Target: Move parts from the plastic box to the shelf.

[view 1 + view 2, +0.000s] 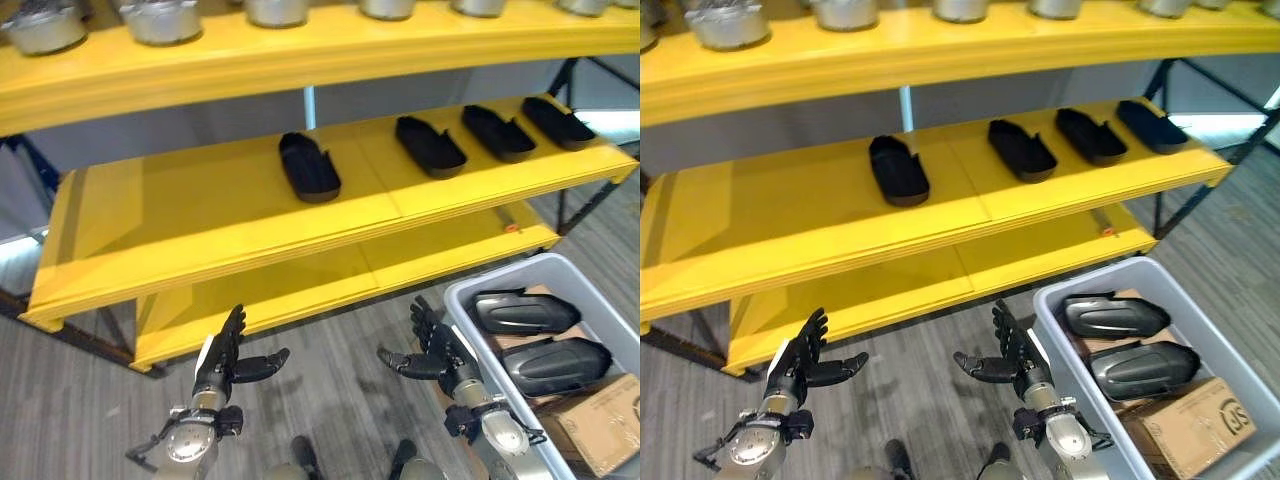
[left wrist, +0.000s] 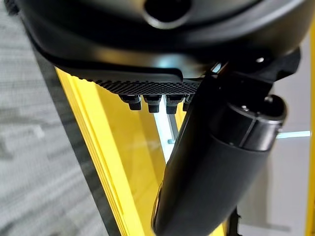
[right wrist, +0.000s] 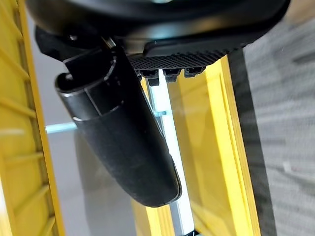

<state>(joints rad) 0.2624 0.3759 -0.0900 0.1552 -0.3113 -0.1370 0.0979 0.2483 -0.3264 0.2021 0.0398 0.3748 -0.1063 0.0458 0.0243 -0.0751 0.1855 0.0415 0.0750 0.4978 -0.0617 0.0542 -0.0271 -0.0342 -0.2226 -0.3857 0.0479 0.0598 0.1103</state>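
Dark right hand (image 1: 1012, 362) hangs low over the floor, fingers spread and straight, thumb out, holding nothing, just beside the far-left corner of the plastic box (image 1: 1052, 312); left hand (image 1: 802, 368) likewise relaxed and empty, in front of the lowest yellow board

Parts left to move: two black moulded shells (image 1: 1110, 315) and (image 1: 1140, 368) lying side by side in the grey box, on top of brown cardboard (image 1: 1188, 428)

Four matching black parts already sit on the middle shelf (image 1: 820, 215) — one near centre (image 1: 898, 170), three more spaced out toward the right end (image 1: 1022, 150)

Look: elongated, rounded, shoe-like hollow shells, semi-gloss dark plastic, tapered at one end; the ones in the box show their smooth domed side with a light sheen

Handling, judged: rigid plastic, probably light, not fragile, but the smooth curved back may slip. Best hold likely across the narrower middle, thumb on one long edge and fingers on the other, or hooked under the rim. Nearest shell sits close to the box wall, so finger room there looks tight
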